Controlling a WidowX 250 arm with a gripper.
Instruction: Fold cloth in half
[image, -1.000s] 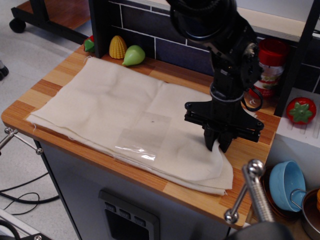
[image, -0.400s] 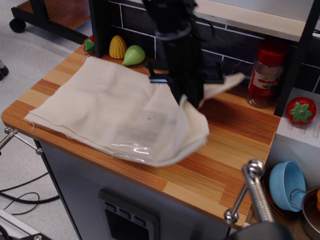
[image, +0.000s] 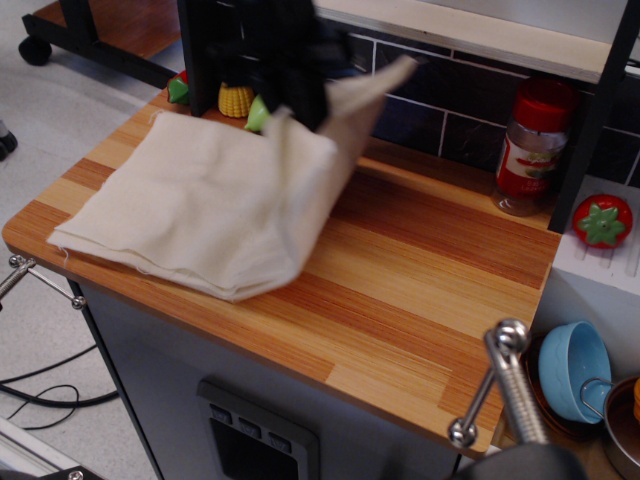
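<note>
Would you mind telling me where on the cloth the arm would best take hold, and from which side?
Probably the raised free edge of the cloth near its lifted corner, where the blurred pincer now is. That edge stands off the wooden counter, so fingers can close on it from above. The flat part offers no such lip.

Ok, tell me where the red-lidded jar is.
The red-lidded jar stands at the back right of the wooden counter, against the dark tiled wall, left of the toy tomato.
</note>
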